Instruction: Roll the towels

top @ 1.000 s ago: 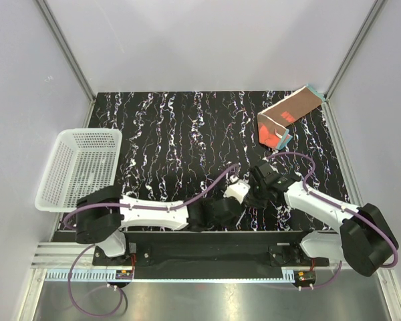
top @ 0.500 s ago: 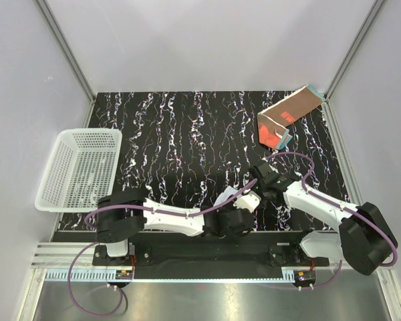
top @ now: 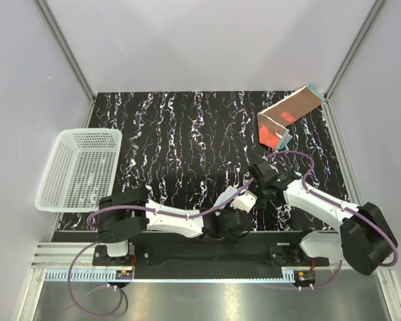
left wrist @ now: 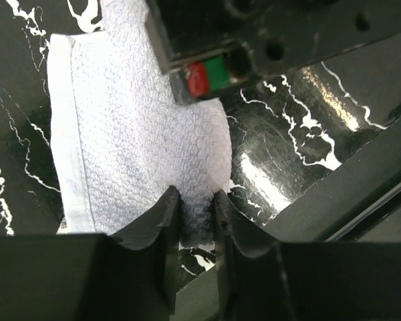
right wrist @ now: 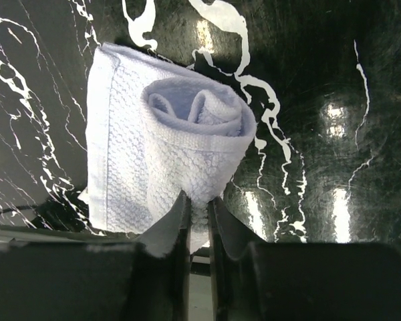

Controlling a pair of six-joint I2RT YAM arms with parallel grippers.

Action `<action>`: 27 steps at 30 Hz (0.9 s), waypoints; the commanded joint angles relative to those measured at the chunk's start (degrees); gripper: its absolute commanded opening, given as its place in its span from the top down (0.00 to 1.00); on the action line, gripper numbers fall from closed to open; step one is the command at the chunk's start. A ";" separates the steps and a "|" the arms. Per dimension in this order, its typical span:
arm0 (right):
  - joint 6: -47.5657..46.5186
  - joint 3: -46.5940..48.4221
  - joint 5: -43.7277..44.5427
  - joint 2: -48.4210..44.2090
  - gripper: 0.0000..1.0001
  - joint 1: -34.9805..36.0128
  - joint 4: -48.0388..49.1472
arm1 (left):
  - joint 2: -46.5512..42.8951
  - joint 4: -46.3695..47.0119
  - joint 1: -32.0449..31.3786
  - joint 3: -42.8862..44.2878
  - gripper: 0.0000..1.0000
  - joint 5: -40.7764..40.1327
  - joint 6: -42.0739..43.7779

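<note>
**While both claws pinch the white towel, the rust-brown towel lies far off at upper right**

Top view, near edge: both arms reach in and meet over the white towel, lower centre of the frame, close to the front edge of the table.

Left gripper: jaws nearly closed, narrow gap, with a fold of the towel's near edge bunched between the fingertips. In its wrist view the cloth spreads away from the fingers, hemmed edge at frame left. The other gripper's black body sits over the far end, upper centre.

Right gripper: jaws almost together, pinching the towel's outer layer at the bottom of the frame. From this side the towel is rolled, spiral end facing the camera at upper centre, with a flat flap left of the roll.

Further back, frame left: white perforated basket at the table's left edge.

Farthest: the rust-brown towel is in the table's upper right corner, partly folded, red-orange patch and teal edge showing, well apart from both grippers.
</note>
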 commanded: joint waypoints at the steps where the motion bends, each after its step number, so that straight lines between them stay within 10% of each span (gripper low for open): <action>1: -0.55 3.50 0.33 -1.54 0.67 0.84 -3.55 | 0.86 0.08 -0.05 -2.78 0.86 0.77 -1.34; 8: -3.89 8.42 5.87 -5.23 0.26 -2.67 -9.27 | -2.73 5.53 1.62 -7.61 0.90 6.92 -2.13; 27: 4.45 -9.05 -7.66 -19.56 0.19 -3.56 16.29 | -9.60 40.32 21.73 -28.43 0.94 45.14 -15.91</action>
